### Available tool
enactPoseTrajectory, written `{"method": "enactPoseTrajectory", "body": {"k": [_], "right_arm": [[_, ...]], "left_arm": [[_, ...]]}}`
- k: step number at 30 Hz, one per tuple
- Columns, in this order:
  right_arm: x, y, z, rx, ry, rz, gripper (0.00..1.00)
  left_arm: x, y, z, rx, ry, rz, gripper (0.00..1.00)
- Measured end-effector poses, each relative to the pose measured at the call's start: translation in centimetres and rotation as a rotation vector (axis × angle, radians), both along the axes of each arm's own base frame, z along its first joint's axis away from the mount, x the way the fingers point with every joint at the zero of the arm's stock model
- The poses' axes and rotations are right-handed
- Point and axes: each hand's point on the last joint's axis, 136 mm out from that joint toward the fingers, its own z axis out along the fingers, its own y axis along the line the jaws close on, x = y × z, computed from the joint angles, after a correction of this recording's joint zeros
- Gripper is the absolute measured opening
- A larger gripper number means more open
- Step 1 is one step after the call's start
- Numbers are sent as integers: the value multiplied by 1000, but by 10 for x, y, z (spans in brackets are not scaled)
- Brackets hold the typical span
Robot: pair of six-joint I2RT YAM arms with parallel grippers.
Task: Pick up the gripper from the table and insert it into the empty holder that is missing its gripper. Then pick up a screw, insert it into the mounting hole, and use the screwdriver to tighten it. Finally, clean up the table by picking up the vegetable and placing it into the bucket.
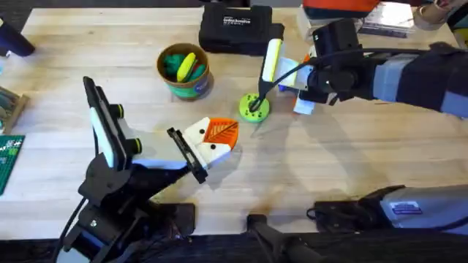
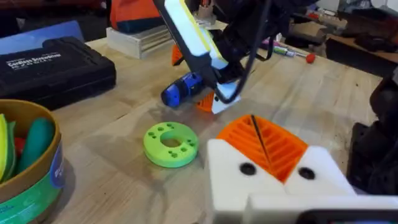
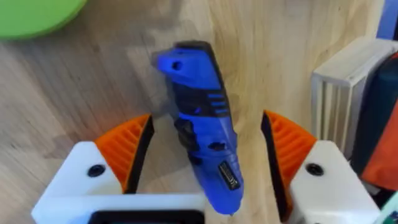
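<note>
The blue screwdriver (image 3: pixel 199 137) lies on the table between the fingers of my right gripper (image 3: pixel 205 134), which stands open with an orange pad on either side and a gap to each. My left gripper (image 2: pixel 264 144) hovers mid-table near the lime-green disc. It is shut, and the white holder blocks (image 2: pixel 311 171) press two orange ribbed pads (image 2: pixel 283 149) together. Each block has a dark spot in its face hole. A loose screw is out of view. The dark-green vegetable (image 1: pixel 174 64) lies inside the bucket (image 1: pixel 186 86), beside a yellow toy.
A lime-green disc (image 1: pixel 254 107) lies between the two grippers. A black case (image 1: pixel 235 28) sits at the back. White boxes and orange items crowd the back right corner. A green circuit board (image 1: pixel 9 157) lies at the left edge.
</note>
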Motion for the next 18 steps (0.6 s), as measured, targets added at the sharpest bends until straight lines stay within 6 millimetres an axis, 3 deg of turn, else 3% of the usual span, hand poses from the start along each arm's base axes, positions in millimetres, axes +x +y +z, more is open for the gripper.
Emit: {"method": "enactPoseTrajectory", "body": {"k": [9,10,13,15,18], "right_arm": [[-17,11,4,181,47,-203,994],[-17,13,8,208,40,-220,994],[-11,18,28,281,-5,-261,994],[-5,21,47,333,-49,-283,994],[1,30,75,428,-101,-293,994]], "left_arm": [[0,0,0,0,0,0,15],[0,0,0,2,-3,0,69],[0,0,0,2,-3,0,465],[0,0,0,3,-4,0,551],[0,0,0,2,-3,0,949]]}}
